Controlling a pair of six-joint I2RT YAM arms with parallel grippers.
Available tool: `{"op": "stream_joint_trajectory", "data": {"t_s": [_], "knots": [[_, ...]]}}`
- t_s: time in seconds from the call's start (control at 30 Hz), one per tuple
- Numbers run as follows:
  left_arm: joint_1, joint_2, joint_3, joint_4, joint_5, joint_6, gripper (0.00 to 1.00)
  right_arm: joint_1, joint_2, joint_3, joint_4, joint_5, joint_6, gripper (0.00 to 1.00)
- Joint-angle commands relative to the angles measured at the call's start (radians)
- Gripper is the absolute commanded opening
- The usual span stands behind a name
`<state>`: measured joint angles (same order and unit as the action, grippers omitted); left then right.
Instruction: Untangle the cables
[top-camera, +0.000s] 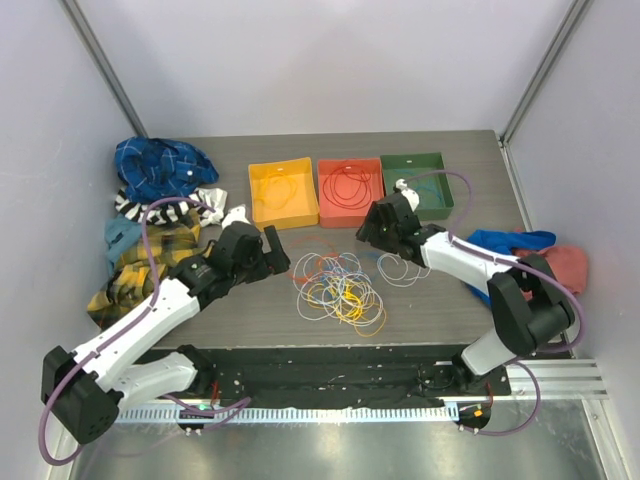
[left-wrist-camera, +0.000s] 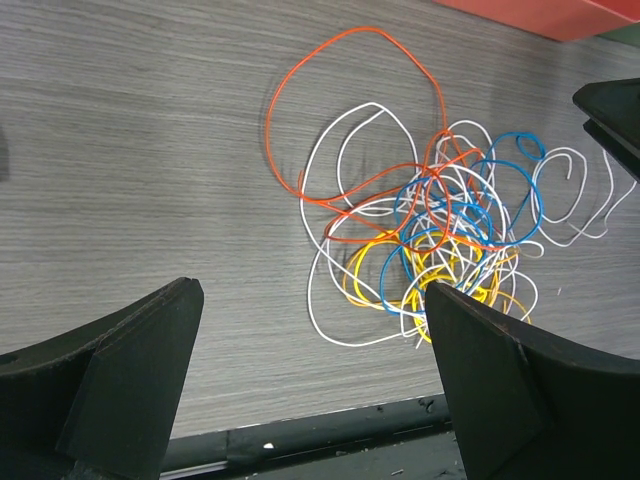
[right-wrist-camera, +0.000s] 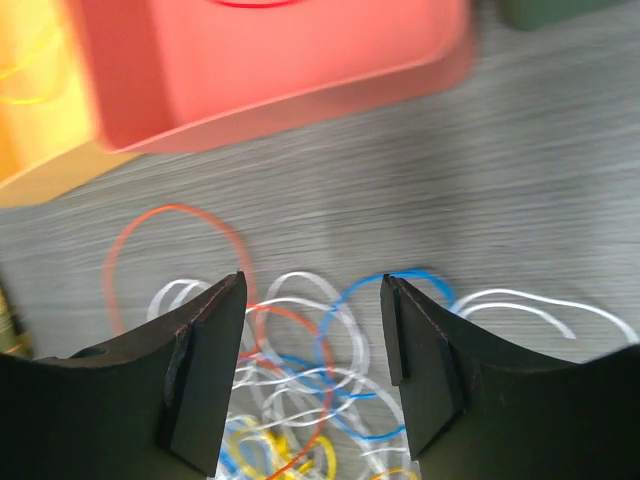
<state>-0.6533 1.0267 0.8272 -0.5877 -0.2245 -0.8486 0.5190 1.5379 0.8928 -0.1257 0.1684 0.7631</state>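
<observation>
Thin wire, likely light, springy, slippery: cables sit tangled on the counter just before the red tray, left pincer and right pincer both wide, empty, flanking them; best hold looks the outlying orange loop.

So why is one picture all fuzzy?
Right wrist view: blurred, the red tray and cables smeared; left wrist view: sharp, thin shadows beside the cables; top external view: clear, with glare on the metal strip at the bottom.
</observation>
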Motion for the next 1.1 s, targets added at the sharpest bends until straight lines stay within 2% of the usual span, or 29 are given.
{"op": "stream_joint_trajectory", "data": {"t_s": [0.0, 0.3, 0.67, 0.97, 1.07], "knots": [[-0.003, -0.036, -0.010, 0.028, -0.021, 0.017, 1.00, 0.032, -0.084, -0.002, 0.118, -0.075, 0.005, 0.64], [-0.002, -0.020, -0.030, 0.031, -0.010, 0.006, 1.00, 0.114, -0.145, -0.046, 0.104, -0.136, -0.011, 0.61], [-0.002, -0.039, -0.036, 0.023, -0.010, 0.000, 1.00, 0.142, -0.084, -0.054, 0.093, -0.132, -0.028, 0.35], [-0.002, -0.047, -0.048, 0.028, -0.007, -0.003, 1.00, 0.148, -0.071, -0.048, 0.066, -0.152, -0.038, 0.31], [-0.002, -0.045, -0.048, 0.028, -0.006, -0.003, 1.00, 0.148, -0.074, -0.046, 0.058, -0.155, -0.042, 0.11]]}}
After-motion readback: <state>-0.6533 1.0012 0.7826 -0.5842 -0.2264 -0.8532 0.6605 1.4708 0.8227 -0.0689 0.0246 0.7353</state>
